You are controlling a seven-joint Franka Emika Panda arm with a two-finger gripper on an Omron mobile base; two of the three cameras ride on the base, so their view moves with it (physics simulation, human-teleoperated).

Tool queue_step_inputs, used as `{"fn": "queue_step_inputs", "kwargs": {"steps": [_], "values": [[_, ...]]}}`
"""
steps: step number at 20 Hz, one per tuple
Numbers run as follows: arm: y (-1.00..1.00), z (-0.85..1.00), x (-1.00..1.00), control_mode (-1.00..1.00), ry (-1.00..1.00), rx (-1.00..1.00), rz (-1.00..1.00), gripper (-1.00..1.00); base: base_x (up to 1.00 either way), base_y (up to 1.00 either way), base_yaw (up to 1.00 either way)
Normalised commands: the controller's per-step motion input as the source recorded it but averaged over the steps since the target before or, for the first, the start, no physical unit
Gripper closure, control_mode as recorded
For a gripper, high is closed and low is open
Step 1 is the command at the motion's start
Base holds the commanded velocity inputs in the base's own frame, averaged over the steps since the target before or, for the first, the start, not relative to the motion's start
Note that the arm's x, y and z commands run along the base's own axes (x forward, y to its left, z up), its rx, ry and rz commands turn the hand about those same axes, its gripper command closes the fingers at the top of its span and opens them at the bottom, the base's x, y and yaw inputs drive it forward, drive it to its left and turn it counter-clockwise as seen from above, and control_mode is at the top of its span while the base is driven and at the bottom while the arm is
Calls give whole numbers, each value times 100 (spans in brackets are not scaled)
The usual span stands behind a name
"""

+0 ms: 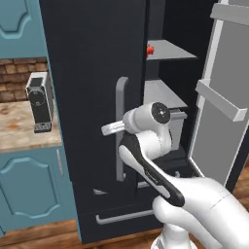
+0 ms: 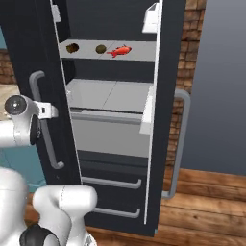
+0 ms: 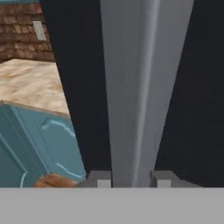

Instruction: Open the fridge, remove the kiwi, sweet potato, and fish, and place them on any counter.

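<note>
A: Where is the two-finger claw of the white arm?
B: In the hand view its two small grey finger tips stand on either side of the long grey bar handle of the tall black double-door fridge. The handle runs straight up between them, its long axis vertical. The jaws sit close about the bar, though I cannot tell whether the pads actually press on it.

A: And the doors?
B: The left door, the one with that handle, is partly open. The right door stands swung wide open, its own grey bar handle upright on its outer face.

A: What is inside?
B: On the upper grey shelf lie three things in a row: a small golden orange-brown sweet potato at the left, a small olive-brown kiwi just beside it, and a small bright red fish at the right. The fish lies along the shelf, its long axis left to right.

A: The counter?
B: The beige marbled worktop lies left of the fridge, above teal cabinet fronts, with a small black and grey appliance standing on it.
</note>
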Motion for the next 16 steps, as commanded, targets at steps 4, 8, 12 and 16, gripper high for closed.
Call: {"fn": "queue_step_inputs", "kwargs": {"steps": [4,8,12,16], "values": [[92,32,-100,-100,1,0,6,-100,0,0,0],[-31,64,-100,-100,-4,7,-1,-100,0,0,0],[-100,60,-87,-100,-1,13,-4,-100,0,0,0],[-100,5,15,-100,10,2,-12,-100,0,0,0]]}}
